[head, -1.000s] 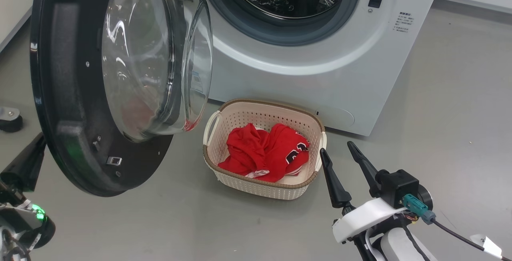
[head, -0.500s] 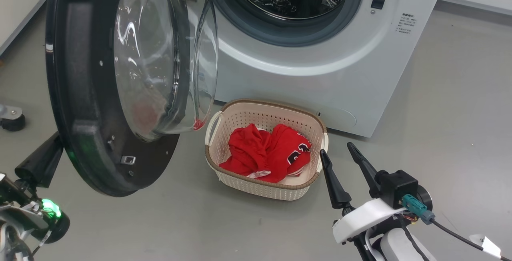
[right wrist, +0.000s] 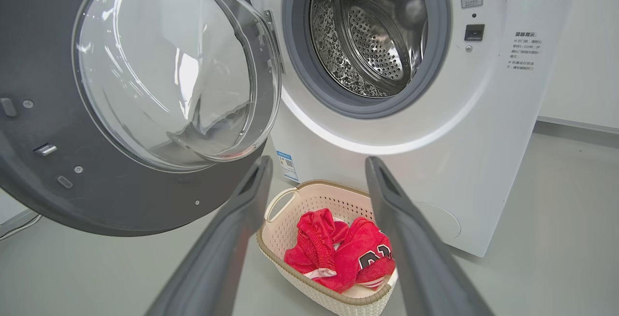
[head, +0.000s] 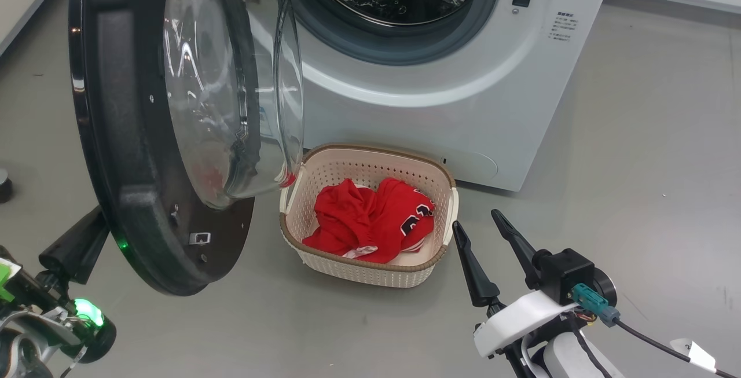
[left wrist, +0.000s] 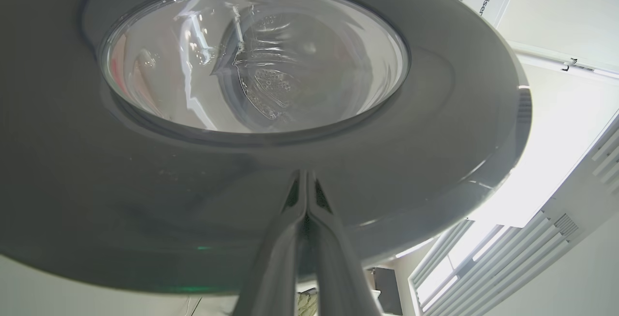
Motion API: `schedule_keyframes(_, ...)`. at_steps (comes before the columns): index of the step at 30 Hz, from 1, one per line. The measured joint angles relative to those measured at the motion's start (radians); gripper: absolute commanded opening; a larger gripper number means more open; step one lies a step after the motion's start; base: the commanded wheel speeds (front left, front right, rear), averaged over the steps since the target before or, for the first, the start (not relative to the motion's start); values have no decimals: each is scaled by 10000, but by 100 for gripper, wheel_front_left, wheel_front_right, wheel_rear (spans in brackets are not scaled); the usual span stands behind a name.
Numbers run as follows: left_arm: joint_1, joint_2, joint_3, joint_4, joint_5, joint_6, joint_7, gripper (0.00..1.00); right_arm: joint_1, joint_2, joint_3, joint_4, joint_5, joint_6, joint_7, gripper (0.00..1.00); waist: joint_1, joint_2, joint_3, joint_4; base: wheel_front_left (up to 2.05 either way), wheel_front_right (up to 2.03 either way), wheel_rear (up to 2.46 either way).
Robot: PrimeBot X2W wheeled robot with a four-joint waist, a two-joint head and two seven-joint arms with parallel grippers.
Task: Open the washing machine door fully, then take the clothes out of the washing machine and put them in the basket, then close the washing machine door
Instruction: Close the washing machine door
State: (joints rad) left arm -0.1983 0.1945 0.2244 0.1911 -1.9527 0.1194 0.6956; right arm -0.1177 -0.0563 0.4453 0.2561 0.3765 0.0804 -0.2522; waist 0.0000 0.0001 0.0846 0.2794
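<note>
The washing machine door (head: 116,135) hangs part open at the left, its glass bowl (head: 231,77) facing the white washing machine (head: 440,112), whose steel drum (right wrist: 372,40) looks empty. My left gripper (head: 87,236) is shut, and its tips (left wrist: 304,175) rest against the door's glossy outer face (left wrist: 435,137). The red clothes (head: 370,221) lie in the cream basket (head: 370,149) on the floor before the machine. To the basket's right, my right gripper (head: 474,220) hovers open and holds nothing. In the right wrist view the clothes (right wrist: 348,253) and the basket (right wrist: 309,188) sit between and below that gripper's (right wrist: 319,161) fingers.
Grey floor spreads around the basket and to the right of the machine. A dark caster (head: 3,184) sits at the far left edge. A wall skirting runs along the top left corner and behind the machine at the right.
The left gripper has moved rightwards against the door's outer face, and the door has swung a little towards the machine. The head camera has shifted. The right gripper stays open beside the basket.
</note>
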Motion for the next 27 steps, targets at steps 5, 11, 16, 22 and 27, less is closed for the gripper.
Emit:
schedule_keyframes(5,56,-161,-69,-81,-84,0,88,0,-53,-2,59,10,0,2,0,100,0,0,48,-309,0,0,0)
schedule_keyframes(11,163,-226,-242,-207,-113,2,121,0,-183,-2,90,6,0,0,0,100,0,0,114,-751,0,0,0)
schedule_keyframes(16,173,-359,-330,-391,-196,2,163,0,-183,-2,94,4,0,-8,0,100,0,0,192,-1160,0,0,0)
schedule_keyframes(22,175,-510,-479,-502,-276,2,161,0,-219,-4,81,-6,-2,-31,0,100,0,0,340,-1670,0,0,0)
schedule_keyframes(27,174,-529,-631,-667,-299,2,157,0,-441,-4,33,-107,-2,-38,0,100,0,0,483,-2098,0,0,0)
